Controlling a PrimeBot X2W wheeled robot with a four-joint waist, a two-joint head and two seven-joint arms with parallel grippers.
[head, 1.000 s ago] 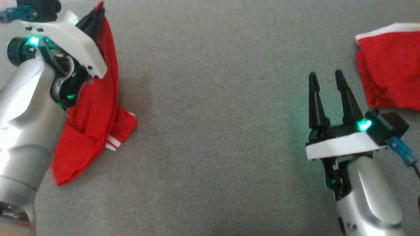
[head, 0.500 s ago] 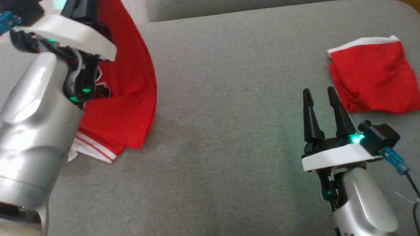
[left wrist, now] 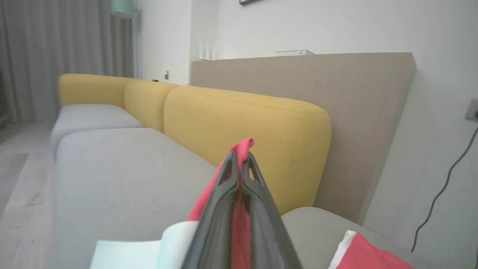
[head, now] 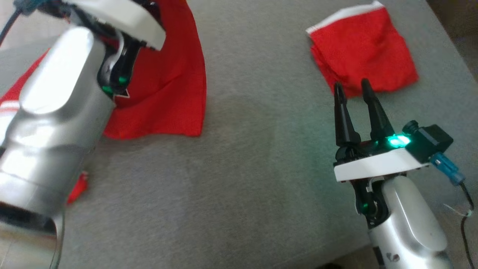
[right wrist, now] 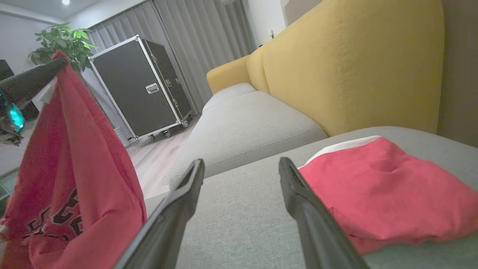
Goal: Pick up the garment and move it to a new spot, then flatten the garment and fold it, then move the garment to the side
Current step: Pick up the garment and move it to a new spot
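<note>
Now the left gripper (left wrist: 240,158) is clamped on the top edge of the red garment (head: 168,86), dangling it over the left side of the grey sofa seat (head: 254,160). The right gripper (head: 351,86) hovers spread open beside a folded red cloth (head: 364,52) near the far right corner.

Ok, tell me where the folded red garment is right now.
Head view, upper right: the folded red garment lies on the grey cushion, just beyond the open right pincer, well apart from the hanging red garment at the left.
</note>
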